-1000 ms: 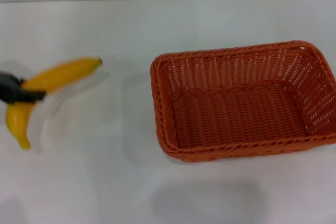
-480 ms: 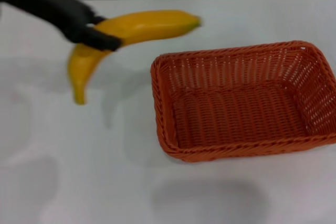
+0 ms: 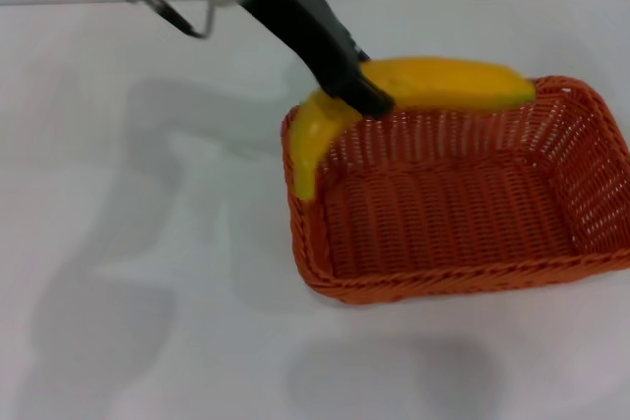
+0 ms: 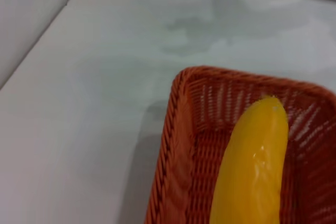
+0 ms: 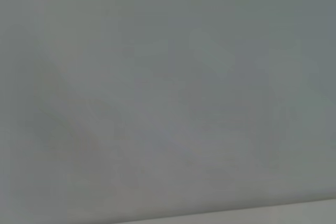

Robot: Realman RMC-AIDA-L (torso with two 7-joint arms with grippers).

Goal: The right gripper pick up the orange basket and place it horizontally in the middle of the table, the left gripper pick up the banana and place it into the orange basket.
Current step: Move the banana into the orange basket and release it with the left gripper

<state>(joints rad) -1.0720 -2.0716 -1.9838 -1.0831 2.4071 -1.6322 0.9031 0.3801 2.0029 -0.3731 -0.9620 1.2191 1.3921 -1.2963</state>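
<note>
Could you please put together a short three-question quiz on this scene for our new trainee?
1. True or false: the banana already lies flat on the floor of the orange basket.
2. Which gripper holds the banana?
3. Over which part of the basket does the banana hang: A) the far rim, B) the near rim, C) outside it, on the table?

Key:
1. False; it is held above the basket.
2. The left gripper, shut on it near the bend.
3. A.

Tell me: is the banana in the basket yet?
Not yet. The left gripper holds the banana above the basket's far rim; the basket is empty.
</note>
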